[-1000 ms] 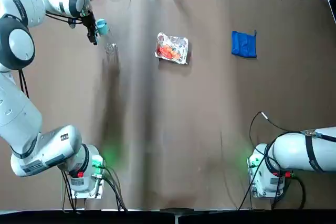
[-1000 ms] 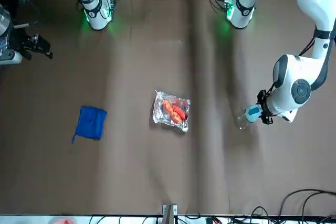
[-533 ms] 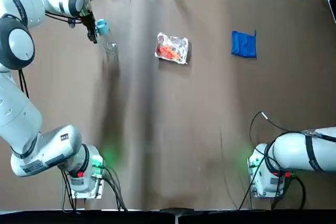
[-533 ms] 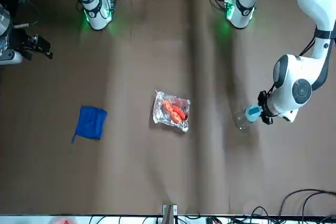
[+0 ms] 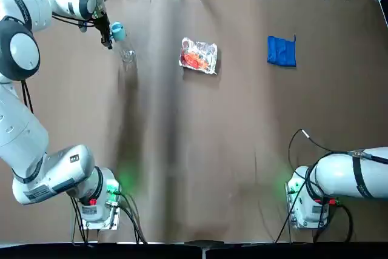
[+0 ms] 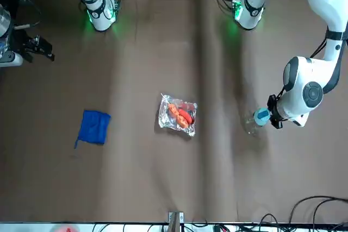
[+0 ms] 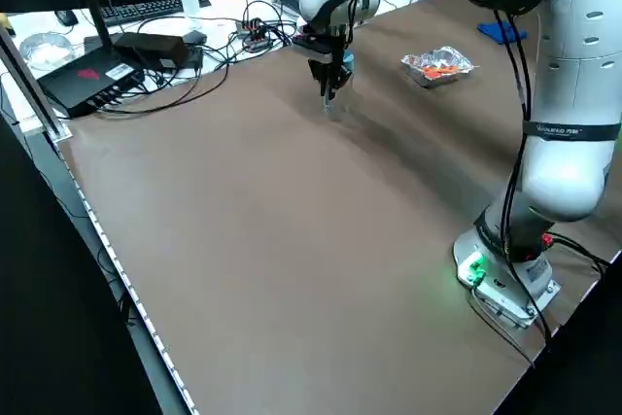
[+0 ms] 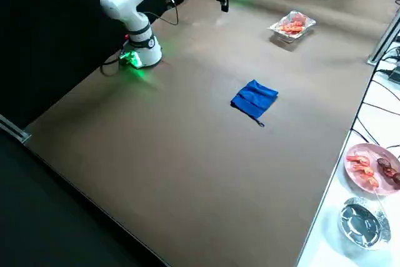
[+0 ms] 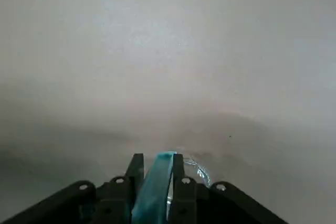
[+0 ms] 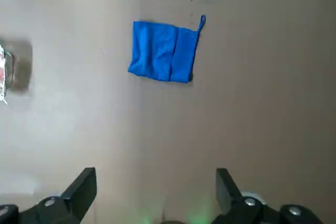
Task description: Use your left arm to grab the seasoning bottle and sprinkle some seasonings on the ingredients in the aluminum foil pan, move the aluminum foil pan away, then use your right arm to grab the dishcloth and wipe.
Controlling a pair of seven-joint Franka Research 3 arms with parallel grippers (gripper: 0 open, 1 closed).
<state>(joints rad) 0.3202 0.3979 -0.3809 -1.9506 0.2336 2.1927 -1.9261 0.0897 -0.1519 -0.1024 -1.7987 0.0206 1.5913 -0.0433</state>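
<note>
"Clear plastic: one slim seasoning bottle, light blue cap, far left. Handling?"

"Probably light, smooth enough to slip, firmer at the cap. Left gripper, far left: fingers closed on that cap, one either side. A fair hold, though the bottle could swivel when tipped."

"Next: one aluminum foil pan, far side, between bottle and cloth."

"Thin, likely to crumple. Slide it gently by a side wall, keeping the orange-red food pieces in."

"One blue dishcloth, right of the pan."

"Soft, limp; pinch a raised fold. Right gripper, raised at the right, idle: fingers wide apart, nothing between."

"Obscured items?"

"Seasoning: cannot be made out. Cap openings: not visible. Bottle base: touching the table or apart, cannot tell. Pan: cut off in the right wrist view."
</note>
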